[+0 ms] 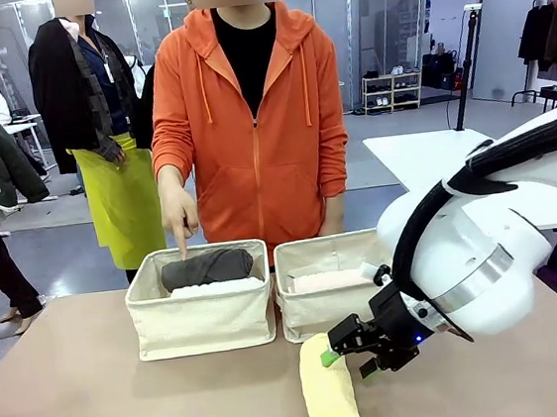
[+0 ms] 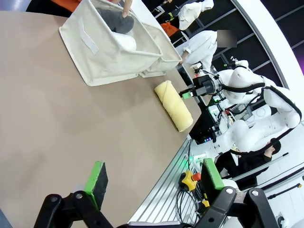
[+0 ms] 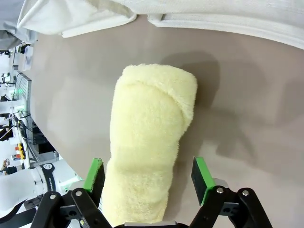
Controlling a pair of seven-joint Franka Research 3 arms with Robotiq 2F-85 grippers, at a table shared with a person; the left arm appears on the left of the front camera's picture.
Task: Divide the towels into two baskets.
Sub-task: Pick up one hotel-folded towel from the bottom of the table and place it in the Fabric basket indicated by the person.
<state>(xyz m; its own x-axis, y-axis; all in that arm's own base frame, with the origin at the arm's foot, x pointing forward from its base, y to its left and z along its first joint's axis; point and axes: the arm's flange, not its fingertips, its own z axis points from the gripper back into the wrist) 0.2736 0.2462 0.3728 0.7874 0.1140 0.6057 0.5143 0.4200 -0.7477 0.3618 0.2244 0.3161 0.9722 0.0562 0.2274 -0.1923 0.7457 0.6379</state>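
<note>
My right claw (image 3: 147, 173) stands wide, straddling the yellow towel (image 3: 149, 142); the towel's long axis runs between my pads toward the right basket (image 1: 319, 309).

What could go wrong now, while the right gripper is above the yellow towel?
1. The right gripper is open astride about the middle of the yellow towel. Lifted from there, the roll may sag or unroll.
2. The person's hand points into the left basket, touching the grey towel. Carrying the roll there could meet that hand.
3. The towel lies close to the right basket; the fingers may catch its soft wall.
</note>
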